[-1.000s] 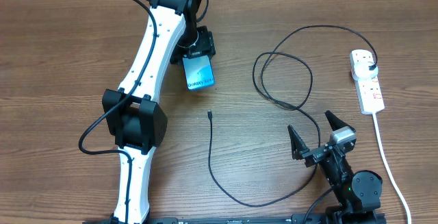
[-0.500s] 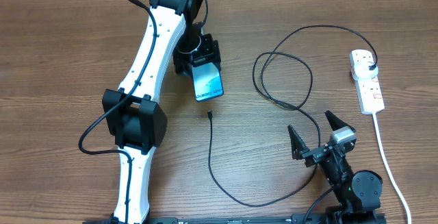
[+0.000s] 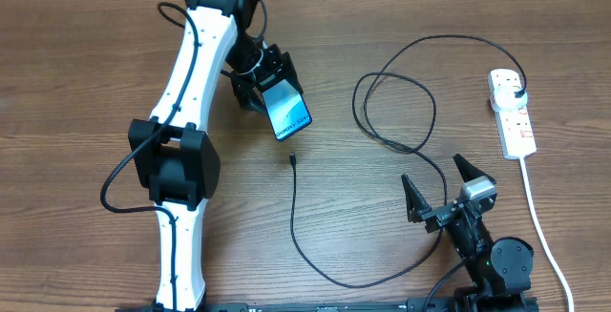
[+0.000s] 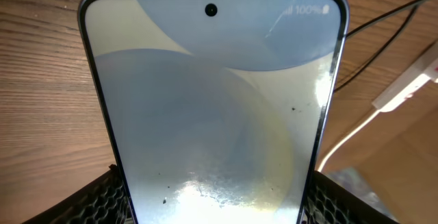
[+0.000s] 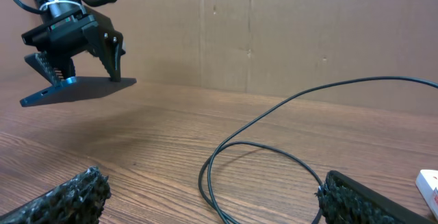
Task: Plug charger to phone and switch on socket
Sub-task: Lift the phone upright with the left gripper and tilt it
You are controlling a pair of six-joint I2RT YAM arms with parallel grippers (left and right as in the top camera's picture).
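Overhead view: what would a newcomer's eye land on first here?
The lit phone, clamped in the left gripper and held off the table at upper centre. Below it the charger sprawls in loops across to the socket at the right edge, while the right gripper sits open and empty near the bottom.

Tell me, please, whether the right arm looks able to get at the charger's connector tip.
Probably yes: the right fingers stand open and empty, and the connector tip lies uncovered.
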